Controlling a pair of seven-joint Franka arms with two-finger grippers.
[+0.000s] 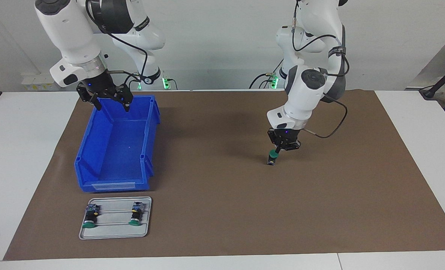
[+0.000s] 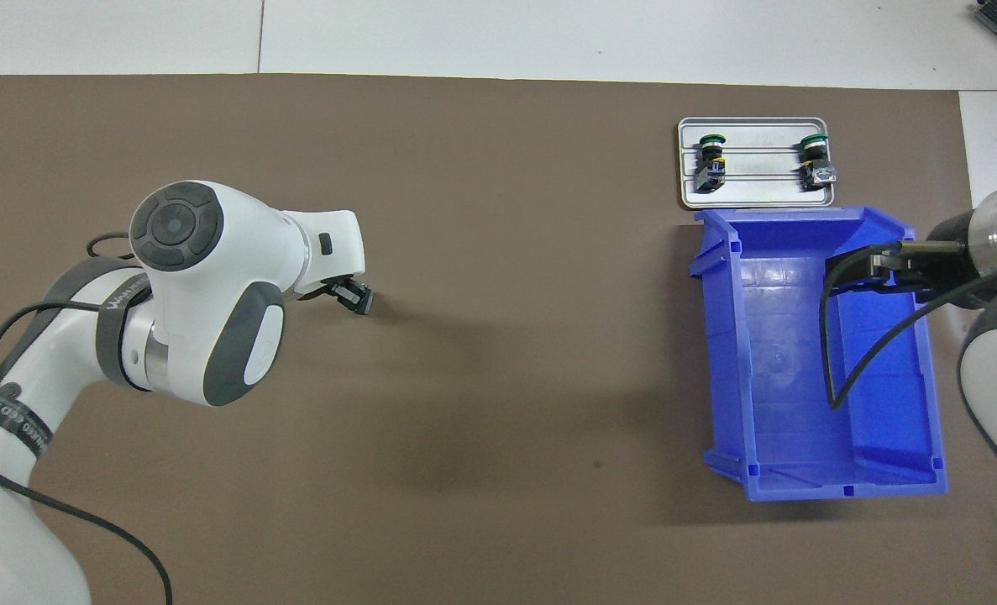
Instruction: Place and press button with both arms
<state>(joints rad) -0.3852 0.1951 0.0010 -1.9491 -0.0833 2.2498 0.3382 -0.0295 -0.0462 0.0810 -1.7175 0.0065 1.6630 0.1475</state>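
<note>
Two buttons (image 1: 111, 216) lie nearest; left claw (image 1: 276, 151) bends down, clamping button (image 1: 272, 156); right claw (image 1: 111, 105) gapes.

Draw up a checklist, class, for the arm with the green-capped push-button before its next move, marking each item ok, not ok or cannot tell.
1. Left gripper shut on the green-capped push-button: ok.
2. Button lifted off the brown paper mat: cannot tell.
3. Blue plastic bin holds nothing visible: ok.
4. Right gripper open, over the bin's end nearer the robots: ok.
5. Two more buttons lie on the grey metal tray: ok.
</note>
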